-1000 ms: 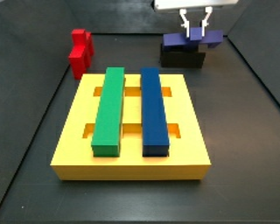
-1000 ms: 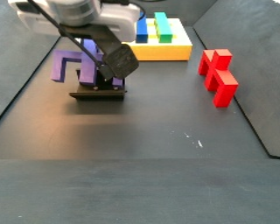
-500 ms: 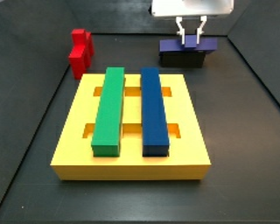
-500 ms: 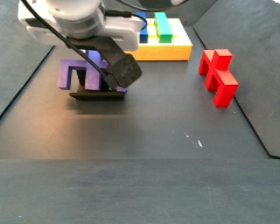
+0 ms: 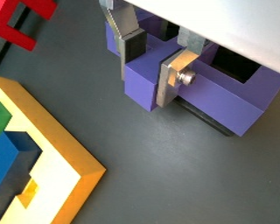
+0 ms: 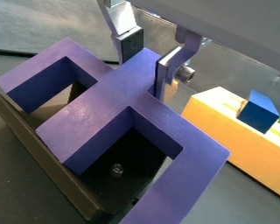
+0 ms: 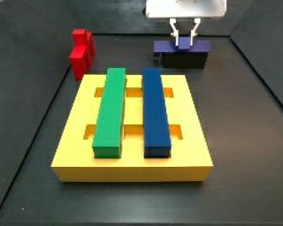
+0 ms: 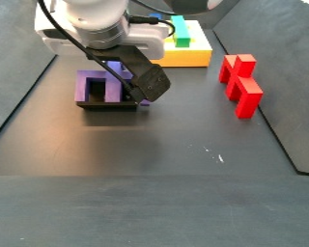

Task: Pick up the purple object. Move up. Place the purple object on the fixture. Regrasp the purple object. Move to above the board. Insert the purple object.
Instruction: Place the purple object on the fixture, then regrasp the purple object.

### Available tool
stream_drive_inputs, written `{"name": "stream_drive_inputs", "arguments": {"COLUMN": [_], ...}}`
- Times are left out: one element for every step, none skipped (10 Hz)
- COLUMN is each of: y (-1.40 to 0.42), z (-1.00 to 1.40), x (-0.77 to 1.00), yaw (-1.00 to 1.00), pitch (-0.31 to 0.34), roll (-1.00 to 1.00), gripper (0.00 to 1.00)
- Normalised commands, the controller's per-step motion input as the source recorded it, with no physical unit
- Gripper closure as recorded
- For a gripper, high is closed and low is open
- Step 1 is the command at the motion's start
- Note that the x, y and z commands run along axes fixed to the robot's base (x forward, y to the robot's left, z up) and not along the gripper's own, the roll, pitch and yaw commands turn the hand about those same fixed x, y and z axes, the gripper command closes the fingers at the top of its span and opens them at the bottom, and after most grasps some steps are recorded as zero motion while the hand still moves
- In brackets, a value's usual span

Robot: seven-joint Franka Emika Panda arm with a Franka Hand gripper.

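Wrist views show the gripper (image 6: 150, 54) straddling the purple object's (image 6: 119, 105) knob — one side view does too.

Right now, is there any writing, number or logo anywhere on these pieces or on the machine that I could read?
None can be read.
The purple object, sitting on the fixture with the tool around its centre knob: no markings.
The board and its green bar and blue bar: plain.
The red piece: plain.

floor (image 8: 144, 183): dark matte (small pale scuff) | walls (image 7: 120, 16): dark, low
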Motion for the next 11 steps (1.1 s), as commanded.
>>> {"name": "stream_drive_inputs", "arguments": {"y": [0.00,0.00,0.00,0.00,0.00,0.00,0.00,-0.01,-0.04,-0.09,-0.07], "z": [-0.22,-0.17,-0.20,-0.17,-0.13,0.00,0.00,0.09,0.10,0.30,0.24], "x": [0.33,0.28,0.15,0.21,0.00,0.00,0.00,0.00,0.00,0.00,0.00], "yaw": [0.12,0.09,0.11,0.10,0.03,0.00,0.00,0.00,0.00,0.00,0.00], "pitch": [0.100,0.103,0.006,0.046,0.000,0.000,0.000,-0.071,0.000,0.000,0.000], "roll": [0.00,0.00,0.00,0.00,-0.06,0.00,0.00,0.35,0.45,0.60,0.43], "gripper": [1.00,1.00,1.00,1.00,1.00,1.00,0.00,0.00,0.00,0.00,0.00]}}
